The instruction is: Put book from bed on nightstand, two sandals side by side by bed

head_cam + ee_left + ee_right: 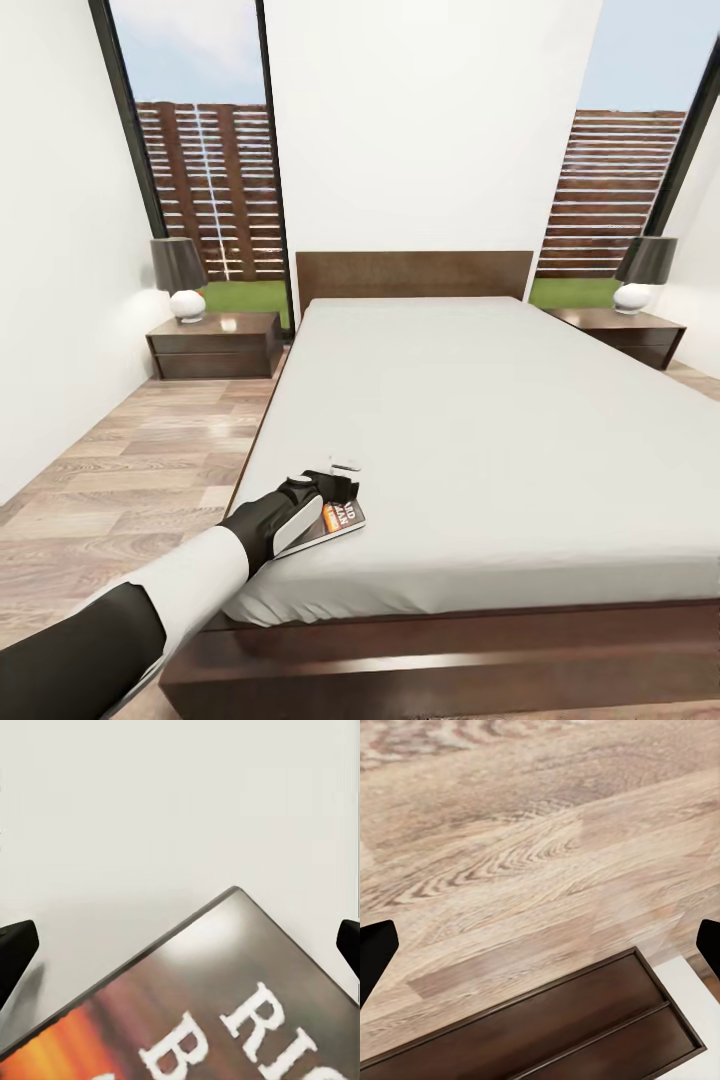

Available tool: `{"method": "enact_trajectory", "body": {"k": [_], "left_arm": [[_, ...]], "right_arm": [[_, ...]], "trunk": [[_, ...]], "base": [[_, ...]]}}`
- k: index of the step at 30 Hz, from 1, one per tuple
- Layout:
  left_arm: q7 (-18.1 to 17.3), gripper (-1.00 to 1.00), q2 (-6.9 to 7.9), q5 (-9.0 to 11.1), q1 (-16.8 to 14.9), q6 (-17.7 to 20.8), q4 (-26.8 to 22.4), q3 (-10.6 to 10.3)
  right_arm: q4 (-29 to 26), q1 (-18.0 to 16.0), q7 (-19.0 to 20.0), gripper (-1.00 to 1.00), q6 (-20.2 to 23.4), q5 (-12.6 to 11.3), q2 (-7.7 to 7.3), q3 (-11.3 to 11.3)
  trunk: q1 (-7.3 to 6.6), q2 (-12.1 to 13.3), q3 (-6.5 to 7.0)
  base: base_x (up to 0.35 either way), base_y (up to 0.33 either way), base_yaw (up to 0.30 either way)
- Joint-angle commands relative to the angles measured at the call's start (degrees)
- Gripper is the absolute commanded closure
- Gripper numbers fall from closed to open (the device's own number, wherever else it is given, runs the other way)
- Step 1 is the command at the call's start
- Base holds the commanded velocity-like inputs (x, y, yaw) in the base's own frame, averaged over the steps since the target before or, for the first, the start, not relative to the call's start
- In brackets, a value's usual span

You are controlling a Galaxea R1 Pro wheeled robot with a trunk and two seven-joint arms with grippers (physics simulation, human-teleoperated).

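L gripper [338, 480] spread wide over book [343, 517] near bed's [480, 420] front-left corner.

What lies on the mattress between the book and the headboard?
Nothing: in the head view, bare mattress runs from the book to the headboard.

Your way across the smooth pale grey-white mattress [480, 430] lies bare beyond the thin dark paperback [343, 518]. On each glossy dark brown nightstand [215, 343], a black-shaded white lamp [181, 277] crowds the wall-side corner.
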Motion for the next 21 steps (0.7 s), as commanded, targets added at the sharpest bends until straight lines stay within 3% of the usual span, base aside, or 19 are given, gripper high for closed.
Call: {"method": "enact_trajectory", "body": {"k": [1,21], "left_arm": [[0.46,-1.00,0.06,1.34,0.03,0.04,1.18,-0.45],[0.46,-1.00,0.06,1.34,0.03,0.05,1.12,-0.45]], "right_arm": [[0.11,-0.03,-0.02,-1.00,-0.47,-0.02,-0.01,-0.37],[0.11,-0.02,-0.02,-1.00,-0.47,-0.02,-0.01,-0.37]], "trunk": [[0.00,-0.01,-0.06],[0.00,-0.01,-0.06]], "base": [[-0.038,0.000,0.000],[-0.011,0.000,0.000]]}}
